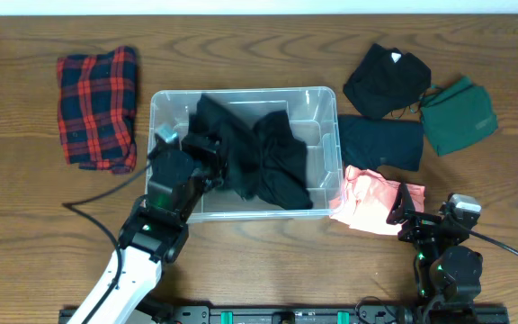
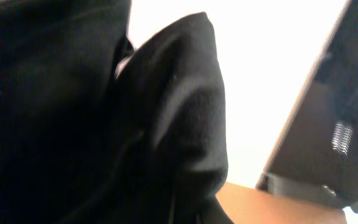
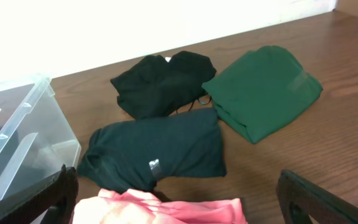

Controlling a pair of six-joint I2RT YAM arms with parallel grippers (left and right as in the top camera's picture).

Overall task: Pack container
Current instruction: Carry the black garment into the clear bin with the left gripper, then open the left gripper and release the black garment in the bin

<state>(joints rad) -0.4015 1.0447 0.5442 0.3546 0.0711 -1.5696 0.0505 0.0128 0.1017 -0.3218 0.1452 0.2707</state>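
while beneath left jaws, container (image 1: 324,117)

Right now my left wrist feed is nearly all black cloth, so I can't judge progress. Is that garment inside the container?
Observer: Only partly, the black garment hangs into the container, the left gripper at its left edge.
Operator: What is outside it?
Observer: A red plaid piece left of the container; a black piece, green piece, dark teal piece and pink piece to its right.
Operator: And the right gripper?
Observer: Open, the right gripper is beside the pink piece.
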